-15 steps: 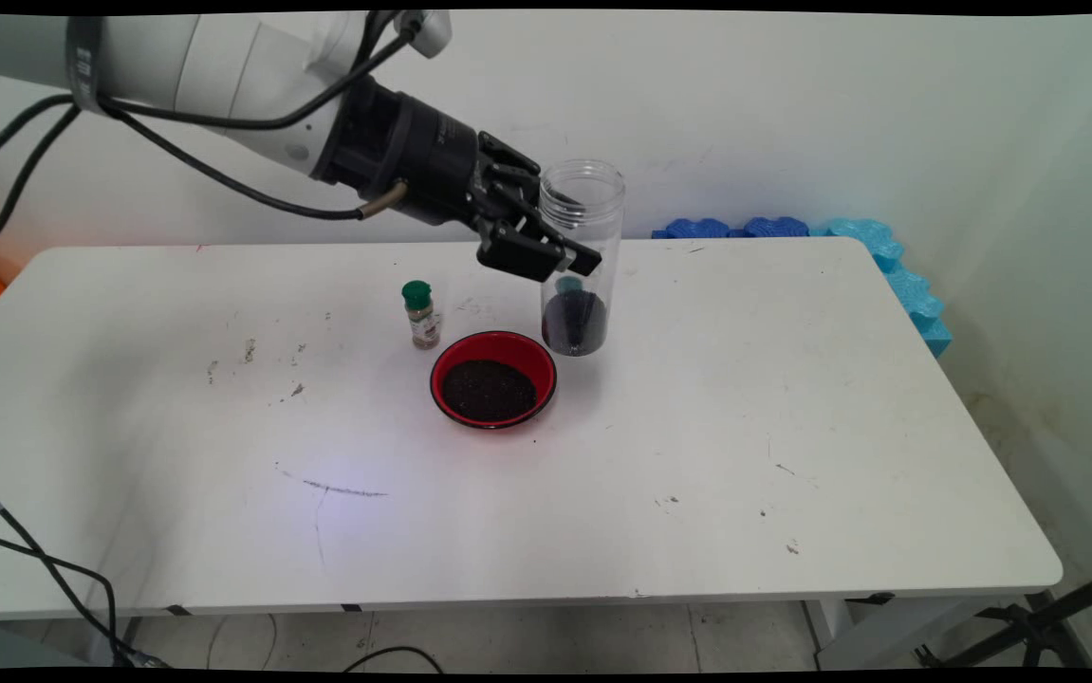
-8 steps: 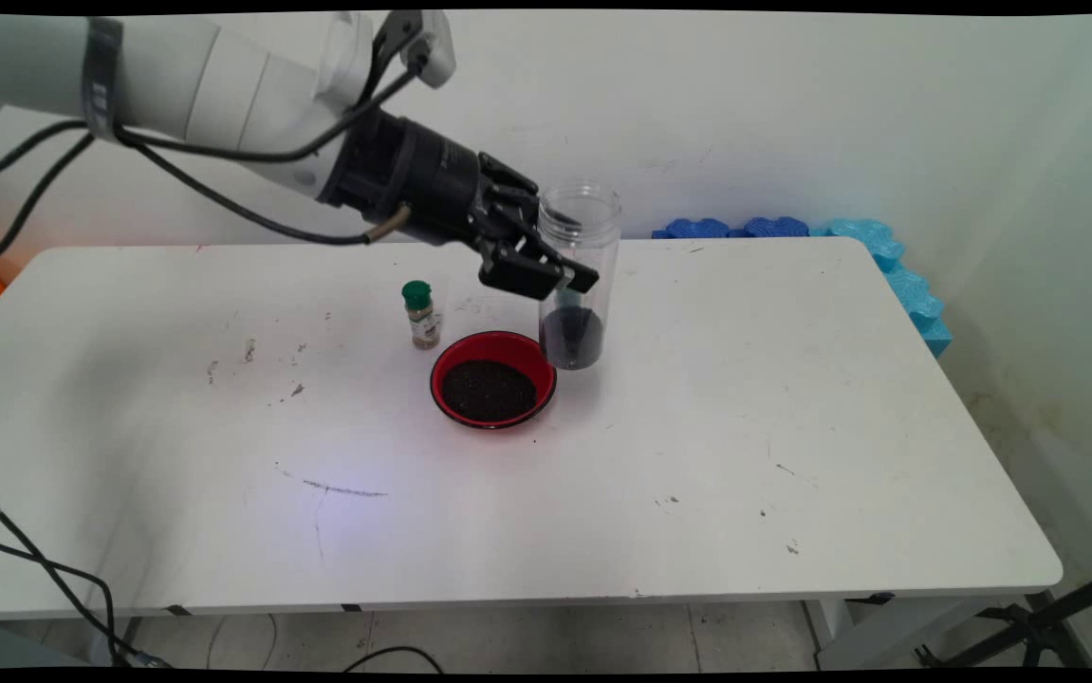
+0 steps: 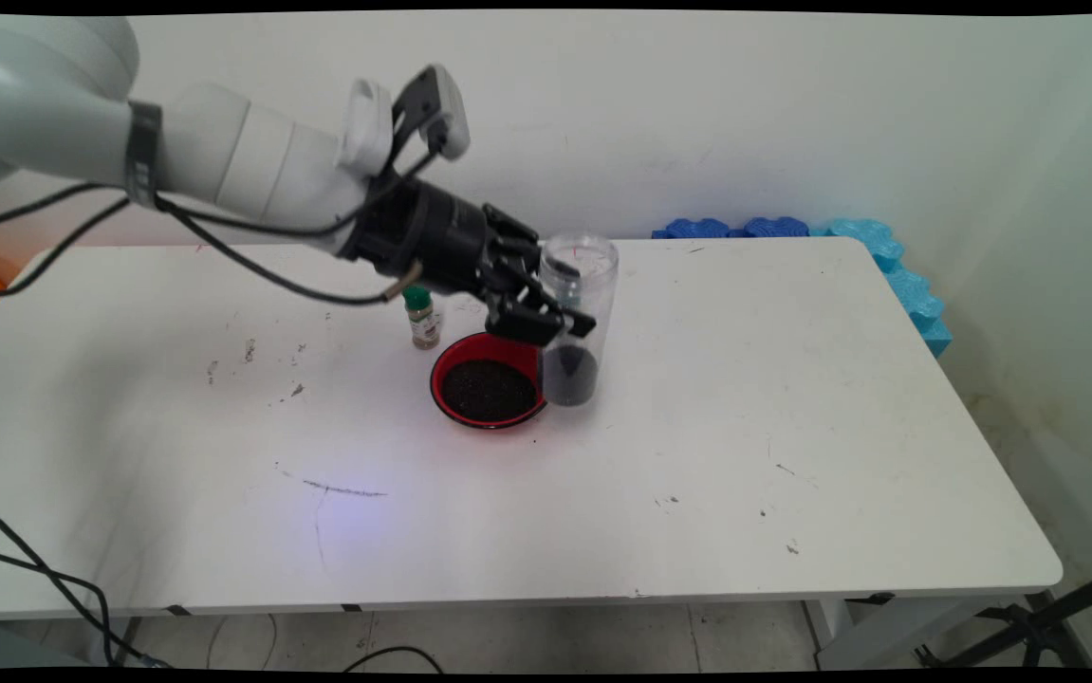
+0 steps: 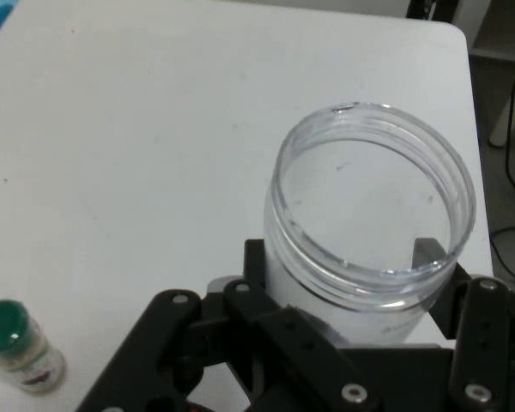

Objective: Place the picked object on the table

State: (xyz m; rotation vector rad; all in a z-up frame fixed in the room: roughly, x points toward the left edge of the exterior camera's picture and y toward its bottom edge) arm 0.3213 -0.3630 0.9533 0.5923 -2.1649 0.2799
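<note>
Gripper [image 3: 557, 321] clamped on clear plastic jar [image 3: 579, 313], fingers closed against its wall about mid-height, one on each side; hand view shows the black linkage wrapping the jar [image 4: 373, 249] just under its threaded open mouth. Jar is lidless, slightly tilted, with dark granular contents settled in the bottom third. Its base sits just beside the right rim of the red bowl [image 3: 441, 365], overlapping the rim in the main view; cannot tell whether the base touches the table [image 3: 745, 427] or hangs just above it. Bowl holds a flat bed of the same dark grains. Small spice bottle [image 3: 423, 323] with green cap stands upright behind and left of the bowl, partly hidden by the wrist; in the hand view the spice bottle [image 4: 17, 343] shows a pale label with a reddish mark, print too small to read. No lettering legible on the jar. Table white, scuffed, with scattered dark specks and a faint pencil-like streak near the front. Blue foam pieces [image 3: 792, 230] lie along the wall at the far right corner
</note>
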